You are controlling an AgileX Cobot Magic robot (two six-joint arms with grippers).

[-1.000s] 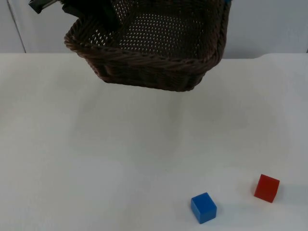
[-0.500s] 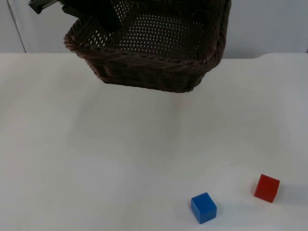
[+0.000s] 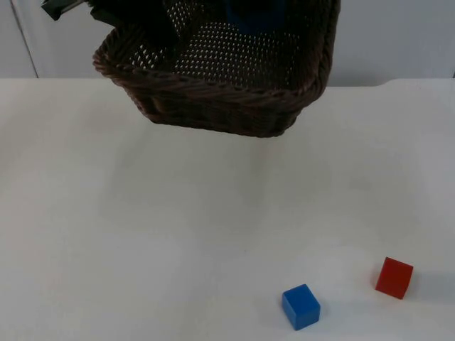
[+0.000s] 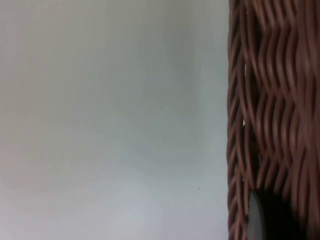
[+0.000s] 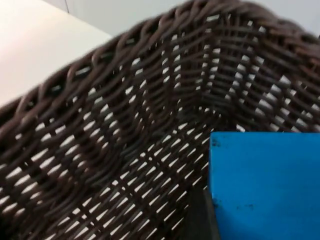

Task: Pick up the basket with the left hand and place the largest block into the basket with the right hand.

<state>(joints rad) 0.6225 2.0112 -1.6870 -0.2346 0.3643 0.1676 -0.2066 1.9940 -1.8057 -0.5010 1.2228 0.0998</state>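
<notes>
A dark brown wicker basket [image 3: 213,106] hangs in the air above the table's far side. My left gripper [image 3: 135,18] is shut on its left rim, and in the left wrist view the woven wall [image 4: 270,100] runs beside a black fingertip [image 4: 265,220]. My right gripper [image 5: 240,225] is shut on a large blue block [image 5: 265,185] and holds it over the inside of the basket [image 5: 100,125]. In the top view the block is a dark blue shape [image 3: 254,15] above the basket's floor.
A small blue cube [image 3: 301,306] and a small red cube [image 3: 394,277] lie on the white table [image 3: 142,241] near its front right. A grey partition wall [image 3: 398,35] stands behind the basket.
The blue block has moved left from the basket's right rim to over its inside. The basket and both small cubes have stayed where they were.
</notes>
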